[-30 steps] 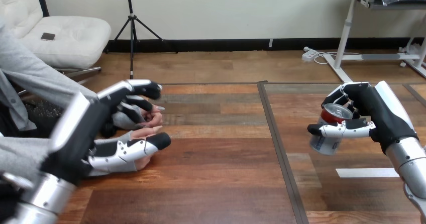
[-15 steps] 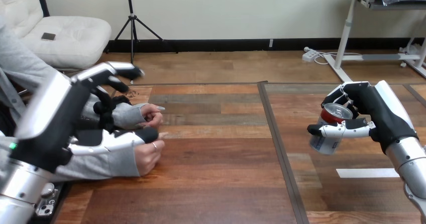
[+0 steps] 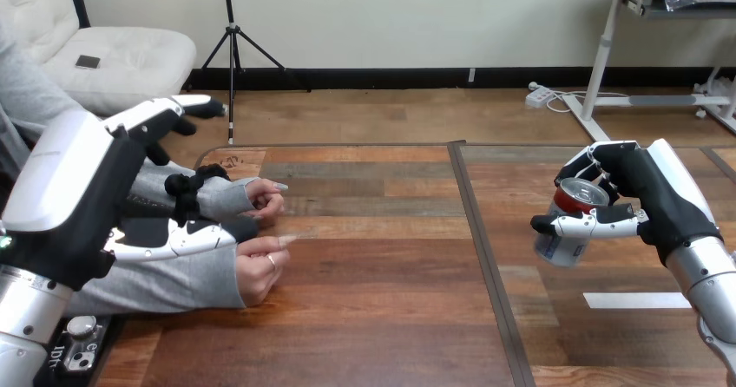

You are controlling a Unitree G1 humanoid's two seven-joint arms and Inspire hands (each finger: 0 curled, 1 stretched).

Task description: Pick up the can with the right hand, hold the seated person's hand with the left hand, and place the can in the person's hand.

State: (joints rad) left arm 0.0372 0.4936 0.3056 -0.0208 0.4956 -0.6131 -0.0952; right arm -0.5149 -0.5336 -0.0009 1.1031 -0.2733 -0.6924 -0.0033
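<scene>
Count: one can, two robot hands, two hands of the person, all over one table. The right hand has fingers and thumb curled round the can, thumb crossing the can's side; the can appears raised off the table, well apart from the person. The can's long axis is tilted, rim toward 1 o'clock, base toward 7 o'clock. The left hand is spread wide and grasps nothing: its fingers run straight toward 2 o'clock above the person's farther sleeve, and its thumb lies over the nearer sleeve, tip just beside the wrist. The person's farther hand and the person's nearer hand rest on the table, both loosely curled, neither presenting an open palm. Governing relation: the person's hands lie at 9 o'clock from the can, across the table's middle; the left hand is much the nearer to them. Judgement: the left hand must close on one of the person's hands before the can travels toward 9 o'clock
</scene>
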